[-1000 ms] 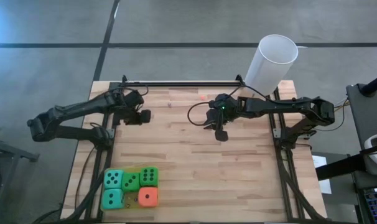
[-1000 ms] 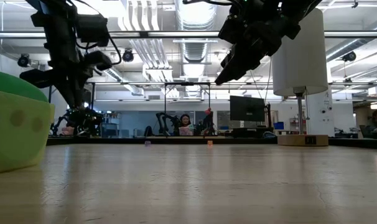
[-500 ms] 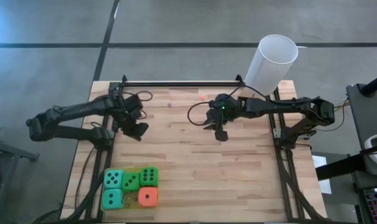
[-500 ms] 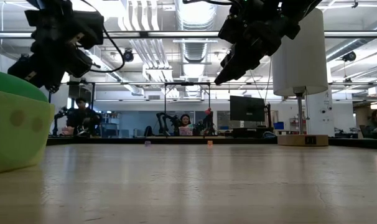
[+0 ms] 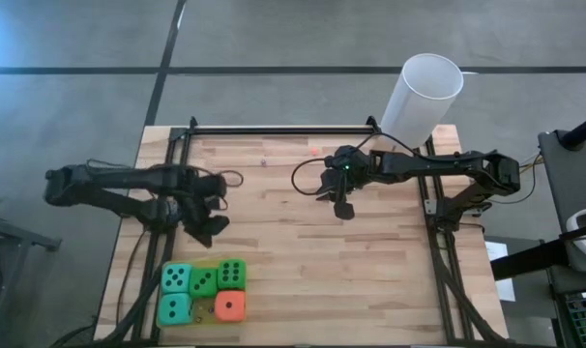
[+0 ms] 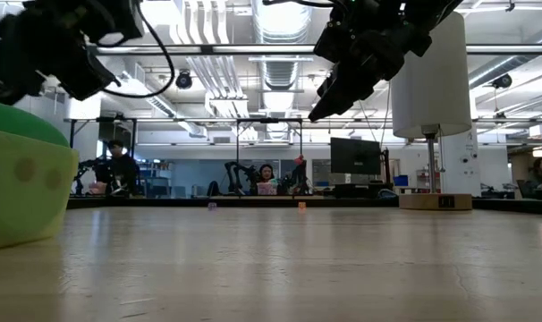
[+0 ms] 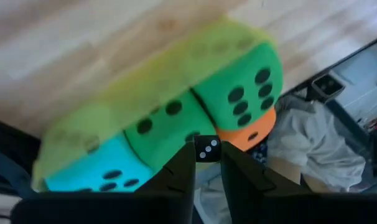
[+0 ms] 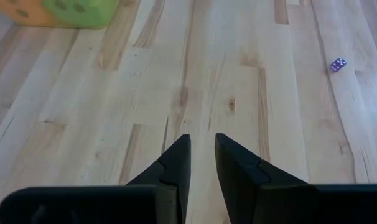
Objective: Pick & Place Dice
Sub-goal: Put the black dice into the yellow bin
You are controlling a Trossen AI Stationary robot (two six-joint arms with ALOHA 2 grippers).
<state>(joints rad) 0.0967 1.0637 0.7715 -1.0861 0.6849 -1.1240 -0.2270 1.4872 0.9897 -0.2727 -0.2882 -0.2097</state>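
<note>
Several soft dice (image 5: 204, 292), teal, green and orange-red, sit packed together on the table near its front left corner. In the left wrist view they show as green (image 7: 238, 99), teal (image 7: 95, 168) and orange-red (image 7: 251, 134). My left gripper (image 5: 212, 228) hangs above the table just behind them, shut on a tiny dark die (image 7: 207, 149) with white pips. My right gripper (image 5: 343, 207) hovers over the table's middle (image 8: 203, 140), its fingers a narrow gap apart with nothing between them. My left gripper pinches the tiny dark die (image 7: 207, 150) between its two fingertips, at their free ends. The fingers slant down toward the table's near edge. The die is lifted clear of the table, with a white-pipped face toward the wrist camera.
A tall white cylinder (image 5: 424, 97) stands at the far right corner. A tiny purple die (image 8: 338, 64) and a small red speck (image 5: 314, 150) lie on the wood toward the far edge. Bare wood lies between the soft dice and the right arm.
My left gripper has swung from the far left of the table toward the near edge and the soft dice, turning and tipping as it went. It now points down at the cluster. My right arm has kept still.
</note>
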